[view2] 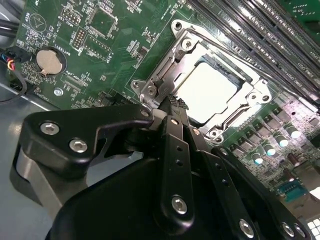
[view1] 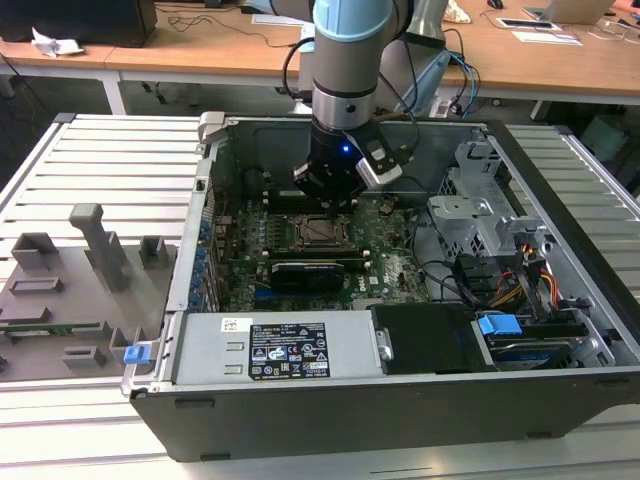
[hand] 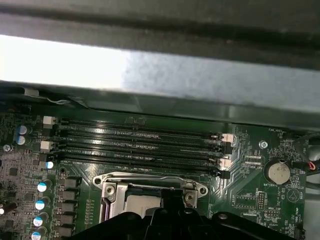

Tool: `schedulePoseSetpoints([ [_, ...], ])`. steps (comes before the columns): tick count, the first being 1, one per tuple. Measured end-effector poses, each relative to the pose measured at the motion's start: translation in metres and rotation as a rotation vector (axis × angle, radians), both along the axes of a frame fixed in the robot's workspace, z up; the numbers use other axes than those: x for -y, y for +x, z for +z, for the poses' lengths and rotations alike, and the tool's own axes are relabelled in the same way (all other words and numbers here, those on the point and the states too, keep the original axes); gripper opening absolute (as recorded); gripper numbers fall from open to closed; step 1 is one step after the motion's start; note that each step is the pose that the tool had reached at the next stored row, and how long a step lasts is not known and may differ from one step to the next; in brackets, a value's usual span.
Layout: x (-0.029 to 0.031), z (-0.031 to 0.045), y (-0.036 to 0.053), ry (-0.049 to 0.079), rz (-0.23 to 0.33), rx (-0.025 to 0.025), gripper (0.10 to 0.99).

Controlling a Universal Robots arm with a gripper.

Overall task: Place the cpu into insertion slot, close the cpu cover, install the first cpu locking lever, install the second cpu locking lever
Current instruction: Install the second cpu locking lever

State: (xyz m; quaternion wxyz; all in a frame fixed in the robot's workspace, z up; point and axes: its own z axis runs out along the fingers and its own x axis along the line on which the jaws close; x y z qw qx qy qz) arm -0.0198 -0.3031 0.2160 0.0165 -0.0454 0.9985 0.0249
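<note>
We see a green motherboard (view2: 120,65) with black RAM slots (hand: 140,145) — the cpu (view2: 205,90) pale silver-white inside the silver-grey cpu cover (view2: 250,97), the gripper (view2: 172,107) black.

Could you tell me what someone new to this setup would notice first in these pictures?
Probably the pincer, poised at the metal-framed chip socket with the pale chip seated inside. Next, the open computer case on the slatted bench, with the arm reaching down into it. Also the round coin battery on the green board.
</note>
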Motion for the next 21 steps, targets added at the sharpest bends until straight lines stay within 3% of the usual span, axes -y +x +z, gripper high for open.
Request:
schedulePoseSetpoints([
  [1, 0.0, 0.0024, 0.0, 0.0, 0.0, 0.0001, 0.106],
  [4, 0.0, 0.0223, 0.0, 0.0, 0.0, 0.0, 0.106],
  [10, 0.005, 0.0233, -0.0002, 0.0, 0.0, 0.0001, 0.106],
  [21, 0.0236, 0.0233, -0.0004, 0.0, 0.0, 0.0001, 0.106],
])
